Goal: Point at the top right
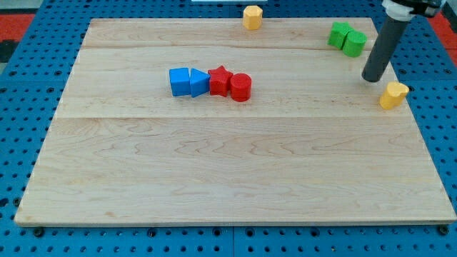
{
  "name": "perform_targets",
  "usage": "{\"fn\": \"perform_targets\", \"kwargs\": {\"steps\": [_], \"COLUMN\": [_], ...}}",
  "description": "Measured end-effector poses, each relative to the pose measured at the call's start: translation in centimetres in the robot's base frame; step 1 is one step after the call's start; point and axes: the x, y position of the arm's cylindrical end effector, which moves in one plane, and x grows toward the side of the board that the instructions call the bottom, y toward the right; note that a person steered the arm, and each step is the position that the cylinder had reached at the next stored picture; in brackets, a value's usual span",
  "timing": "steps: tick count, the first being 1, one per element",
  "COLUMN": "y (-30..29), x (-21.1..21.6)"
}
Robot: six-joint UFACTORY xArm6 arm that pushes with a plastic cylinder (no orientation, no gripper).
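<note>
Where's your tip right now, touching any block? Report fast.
My tip: touching nothing, holding nothing; below the green blocks, left of the yellow block.

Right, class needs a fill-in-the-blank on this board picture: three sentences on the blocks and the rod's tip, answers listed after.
1. My tip rests just left of the ____ block near the view's right edge.
2. Two ____ blocks sit touching, above my tip.
3. In the middle row, the red star lies between the blue triangle block and the red ____.

Missing words: yellow; green; cylinder
</note>
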Motion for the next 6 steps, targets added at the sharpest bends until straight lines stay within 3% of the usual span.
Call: {"fn": "perform_targets", "kwargs": {"steps": [2, 4, 6], "y": [0.4, 9.1, 9.9], "x": [-0.4, -0.4, -1.2]}}
